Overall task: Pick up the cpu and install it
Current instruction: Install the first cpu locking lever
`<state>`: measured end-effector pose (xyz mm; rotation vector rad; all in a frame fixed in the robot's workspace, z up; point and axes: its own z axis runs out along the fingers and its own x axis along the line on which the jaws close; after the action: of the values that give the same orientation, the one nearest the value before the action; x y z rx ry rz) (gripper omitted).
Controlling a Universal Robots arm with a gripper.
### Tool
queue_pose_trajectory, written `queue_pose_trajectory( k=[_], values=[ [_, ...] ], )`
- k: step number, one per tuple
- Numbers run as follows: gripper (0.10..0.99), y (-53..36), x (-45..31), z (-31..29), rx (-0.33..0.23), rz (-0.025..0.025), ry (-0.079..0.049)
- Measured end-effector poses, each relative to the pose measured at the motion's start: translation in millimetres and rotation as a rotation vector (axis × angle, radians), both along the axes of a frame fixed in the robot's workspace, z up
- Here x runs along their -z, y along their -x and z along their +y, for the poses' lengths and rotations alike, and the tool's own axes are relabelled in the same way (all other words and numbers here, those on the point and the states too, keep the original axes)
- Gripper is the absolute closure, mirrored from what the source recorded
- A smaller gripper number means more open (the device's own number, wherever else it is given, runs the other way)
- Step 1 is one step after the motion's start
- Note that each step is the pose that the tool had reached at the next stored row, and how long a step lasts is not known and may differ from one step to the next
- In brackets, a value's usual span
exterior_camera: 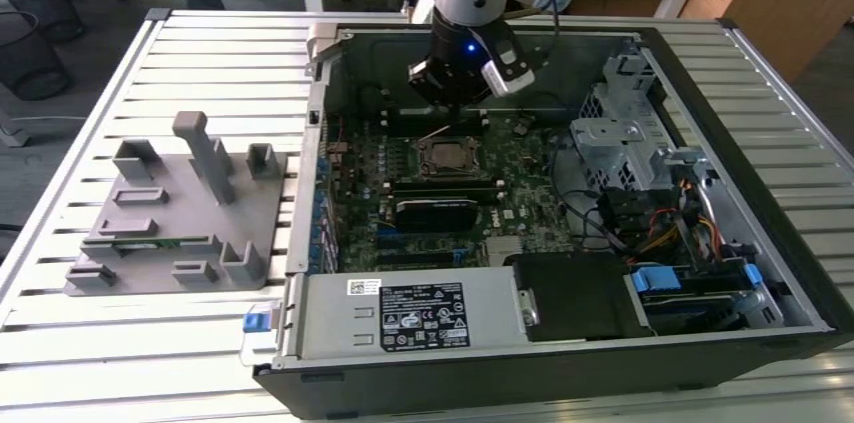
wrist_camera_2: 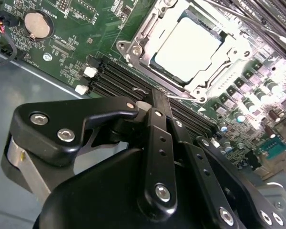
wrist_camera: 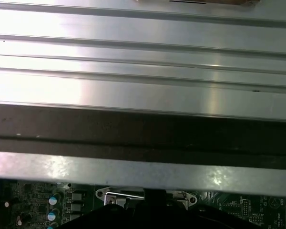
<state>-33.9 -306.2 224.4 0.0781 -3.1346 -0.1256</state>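
The cpu [wrist_camera_2: 189, 46], a flat square chip with a silvery top, lies inside the metal socket frame [wrist_camera_2: 133, 50] on the green motherboard [exterior_camera: 400, 158]. In the exterior view the cpu [exterior_camera: 443, 155] sits mid-board inside the open computer case [exterior_camera: 694, 273]. A thin socket lever [exterior_camera: 435, 132] stands up behind it. My gripper [exterior_camera: 451, 101] hangs over the board just behind the socket, toward the case's far wall. In the second wrist view my gripper [wrist_camera_2: 150, 102] has its black fingers drawn together above the memory slots, with nothing between them and apart from the cpu.
A grey plastic fixture [exterior_camera: 180, 213] stands on the slatted table at the exterior view's left. The power supply [exterior_camera: 414, 318] fills the case's near side; a drive cage [exterior_camera: 621, 133] and cables [exterior_camera: 667, 233] crowd the right. Black memory slots [wrist_camera_2: 119, 78] run beside the socket.
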Motion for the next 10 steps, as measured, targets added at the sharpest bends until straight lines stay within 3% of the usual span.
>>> queue_pose_trajectory(
  k=[10],
  values=[
    [0.98,-7.2,7.7,0.4,0.0,-0.0001,0.0]
  ],
)
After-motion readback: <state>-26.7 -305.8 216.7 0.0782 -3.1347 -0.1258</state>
